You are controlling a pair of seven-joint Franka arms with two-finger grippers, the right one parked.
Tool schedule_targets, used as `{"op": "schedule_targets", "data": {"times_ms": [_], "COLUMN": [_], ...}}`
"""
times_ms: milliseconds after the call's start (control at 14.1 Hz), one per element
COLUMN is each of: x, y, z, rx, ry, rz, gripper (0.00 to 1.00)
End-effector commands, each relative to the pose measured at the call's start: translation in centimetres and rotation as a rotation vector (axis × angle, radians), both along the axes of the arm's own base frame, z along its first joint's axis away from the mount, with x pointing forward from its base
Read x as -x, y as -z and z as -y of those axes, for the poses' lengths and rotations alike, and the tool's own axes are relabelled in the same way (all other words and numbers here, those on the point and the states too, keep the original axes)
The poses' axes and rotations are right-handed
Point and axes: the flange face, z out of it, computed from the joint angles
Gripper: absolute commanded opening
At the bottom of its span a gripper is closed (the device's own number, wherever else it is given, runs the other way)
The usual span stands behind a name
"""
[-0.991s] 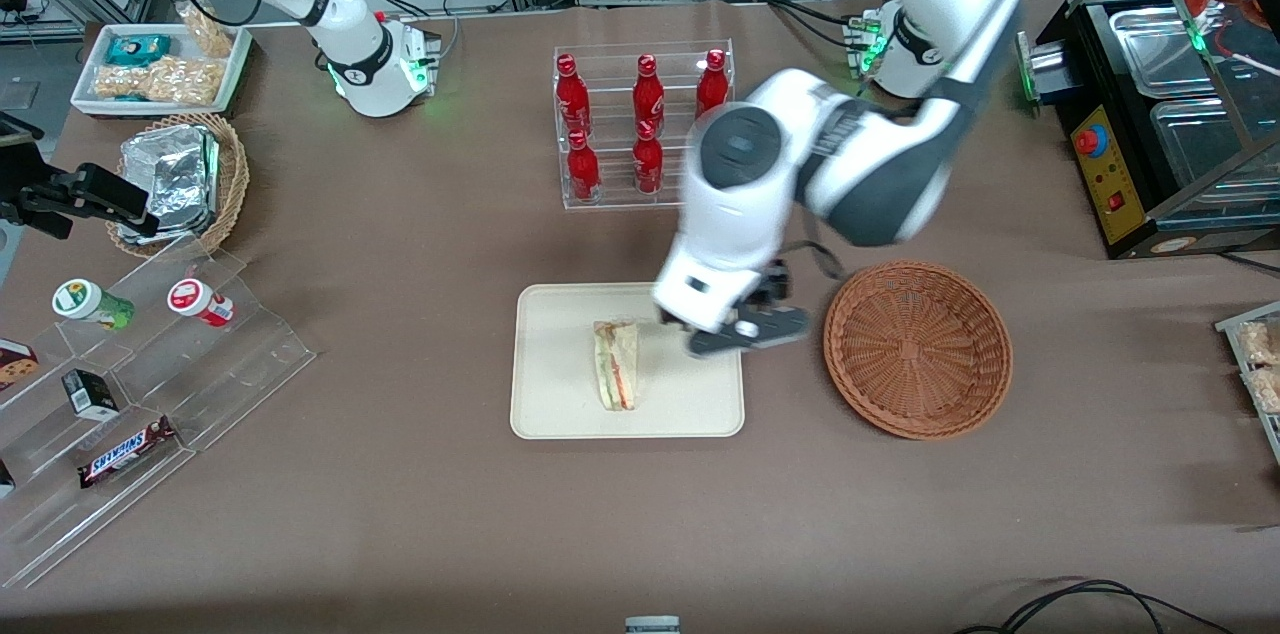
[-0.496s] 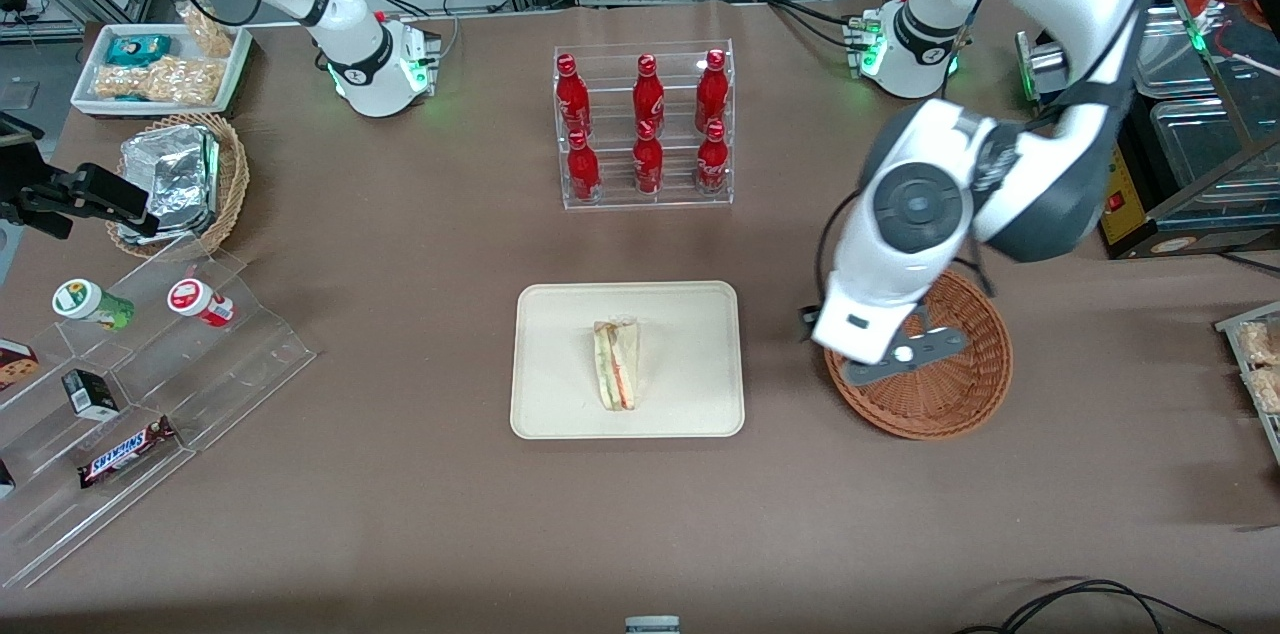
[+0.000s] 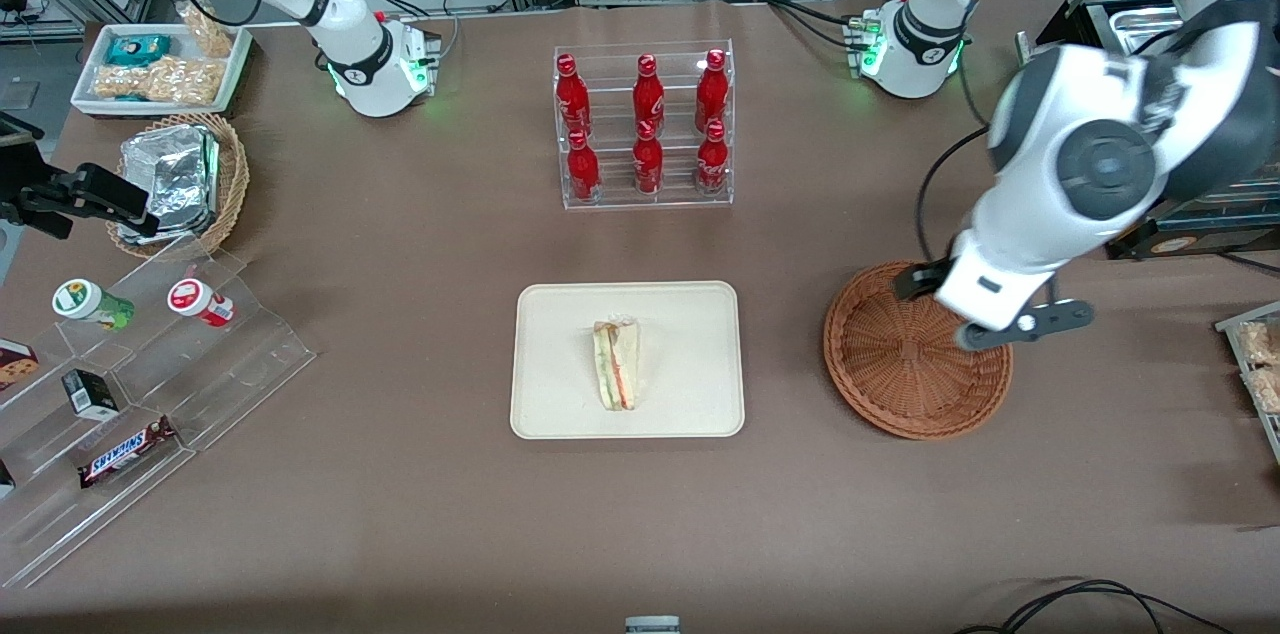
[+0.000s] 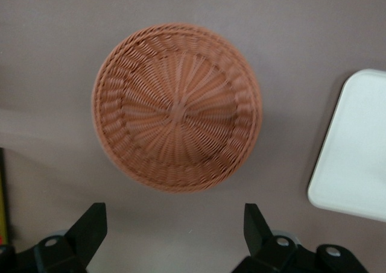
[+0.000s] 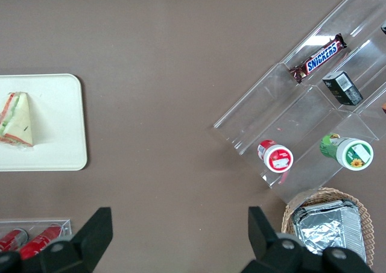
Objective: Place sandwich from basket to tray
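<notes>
One sandwich (image 3: 617,363) lies on the tray (image 3: 690,394) in the middle of the front view. The gripper (image 3: 1005,319) hangs above the basket (image 3: 900,384) at the right, its fingers (image 4: 90,231) wide apart and holding nothing.

In the front view the gripper (image 3: 1012,326) hangs over the basket (image 3: 900,364) at the rim nearest the working arm's end of the counter. The arm's white wrist hides its fingertips and a stretch of that rim. In the left wrist view the fingers (image 4: 90,225) stand wide apart, their bases cut by the frame edge. The tray (image 4: 356,158) is cropped there too, and the basket's weave is slightly blurred. In the right wrist view the red bottles (image 5: 36,237) are cut off at the lower edge.
</notes>
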Motion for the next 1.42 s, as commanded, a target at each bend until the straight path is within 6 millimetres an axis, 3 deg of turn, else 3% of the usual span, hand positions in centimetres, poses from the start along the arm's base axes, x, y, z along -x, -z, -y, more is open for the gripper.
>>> {"op": "schedule_targets", "data": {"times_ms": [0,71,496,708,850,1133,1345], "x": [2.0,2.1,4.5,5.4,5.2,4.2,4.1], "y": [-2.7,-3.4,-7.0,-9.2,-10.2,-12.2,-12.7], "z": [-2.7,-4.4,-8.1,-8.9,-9.3,-13.6,-14.0], "rx": [0.024,0.028,0.04,0.063,0.081,0.132,0.13], "ry": [0.04,0.038,0.129,0.188,0.247,0.26,0.264], "rz": [-0.024,-0.018,0.026,0.06,0.085,0.145,0.158], "gripper": [1.0,1.0,1.0,1.0,1.0,1.0,1.0]}}
